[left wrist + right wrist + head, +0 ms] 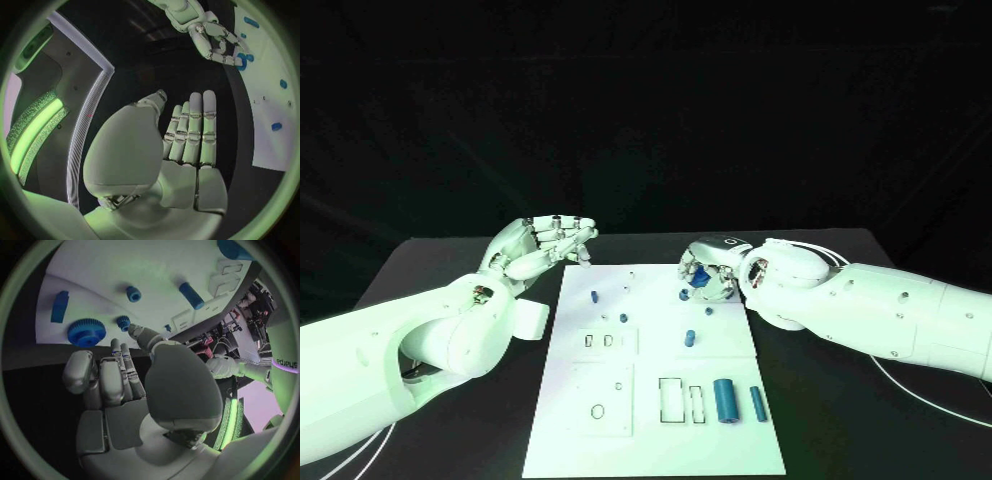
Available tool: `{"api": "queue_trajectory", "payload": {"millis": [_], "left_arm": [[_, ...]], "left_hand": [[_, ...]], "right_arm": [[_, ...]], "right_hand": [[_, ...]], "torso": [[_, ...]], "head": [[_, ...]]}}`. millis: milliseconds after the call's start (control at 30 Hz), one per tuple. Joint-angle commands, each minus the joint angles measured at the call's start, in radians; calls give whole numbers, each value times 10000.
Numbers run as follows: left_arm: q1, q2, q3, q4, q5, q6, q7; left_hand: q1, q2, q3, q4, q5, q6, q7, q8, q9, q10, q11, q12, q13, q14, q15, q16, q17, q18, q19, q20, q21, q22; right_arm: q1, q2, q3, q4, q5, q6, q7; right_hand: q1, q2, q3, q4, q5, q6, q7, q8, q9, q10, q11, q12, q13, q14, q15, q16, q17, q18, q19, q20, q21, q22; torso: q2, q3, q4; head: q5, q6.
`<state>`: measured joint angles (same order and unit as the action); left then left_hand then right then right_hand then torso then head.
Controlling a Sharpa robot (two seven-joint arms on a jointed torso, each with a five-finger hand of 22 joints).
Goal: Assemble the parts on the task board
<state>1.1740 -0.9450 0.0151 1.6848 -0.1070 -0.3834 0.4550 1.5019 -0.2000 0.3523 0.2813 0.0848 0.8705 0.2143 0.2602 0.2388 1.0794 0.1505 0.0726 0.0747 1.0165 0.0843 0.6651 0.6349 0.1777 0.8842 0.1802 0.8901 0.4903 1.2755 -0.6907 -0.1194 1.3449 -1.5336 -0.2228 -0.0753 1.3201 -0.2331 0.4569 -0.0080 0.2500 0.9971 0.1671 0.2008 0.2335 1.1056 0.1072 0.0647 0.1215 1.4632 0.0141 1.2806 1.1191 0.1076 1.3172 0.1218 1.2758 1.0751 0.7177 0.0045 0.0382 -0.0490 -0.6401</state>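
The white task board (646, 445) lies in the middle of the black table. My right hand (710, 270) hovers over its far right corner with fingers apart and nothing held. A blue gear (86, 332) and a smaller gear (123, 321) lie on the board just past its fingertips (116, 345). A short blue cylinder (689, 337) lies mid-board. A thick cylinder (726, 400) and a thin one (757, 403) lie near the right edge. A small peg (594, 296) lies at the far left. My left hand (542, 245) is raised beside the board's far left corner, fingers straight, empty.
Rectangular slots (672, 398) and small round holes (597, 410) are cut into the near half of the board. Black table (459, 270) surrounds it on all sides. White cables (935, 400) trail on the table under my right arm.
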Motion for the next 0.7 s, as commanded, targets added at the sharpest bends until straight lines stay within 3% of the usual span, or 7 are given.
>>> {"api": "queue_trajectory", "payload": {"millis": [33,267,700], "left_arm": [[24,3,11,32,-42,258,64],[38,19,12,13,-26,272,64],[67,43,12,-42,-21,264,33]], "left_hand": [[-27,-46,-16,-1,-26,-64,2,-58,14,-47,24,-48,13,-50,8,47,8,41,-95,-5,58,8],[-27,-43,-18,-3,-23,-72,3,-61,16,-57,26,-48,13,-59,10,59,14,42,-103,-2,71,16],[-27,-43,-18,-3,-23,-72,3,-61,16,-57,26,-48,13,-59,10,59,14,42,-103,-2,71,16]], "right_arm": [[-8,55,3,-28,-228,308,-83],[-36,177,-1,-173,-230,380,-73],[-73,293,-8,-327,-233,572,-113]], "right_hand": [[71,-22,42,75,55,-13,1,-56,24,109,-22,17,22,395,51,129,125,-163,107,9,122,183],[71,16,139,140,62,81,-14,-2,86,183,-33,17,51,376,49,242,181,-174,126,10,202,295],[105,88,393,216,41,216,-47,83,190,340,-63,15,83,366,31,426,313,-207,194,0,363,548]], "torso": [[55,0,16],[76,-3,18],[119,19,22]], "head": [[-39,-16],[-100,-157],[-78,-204]]}}
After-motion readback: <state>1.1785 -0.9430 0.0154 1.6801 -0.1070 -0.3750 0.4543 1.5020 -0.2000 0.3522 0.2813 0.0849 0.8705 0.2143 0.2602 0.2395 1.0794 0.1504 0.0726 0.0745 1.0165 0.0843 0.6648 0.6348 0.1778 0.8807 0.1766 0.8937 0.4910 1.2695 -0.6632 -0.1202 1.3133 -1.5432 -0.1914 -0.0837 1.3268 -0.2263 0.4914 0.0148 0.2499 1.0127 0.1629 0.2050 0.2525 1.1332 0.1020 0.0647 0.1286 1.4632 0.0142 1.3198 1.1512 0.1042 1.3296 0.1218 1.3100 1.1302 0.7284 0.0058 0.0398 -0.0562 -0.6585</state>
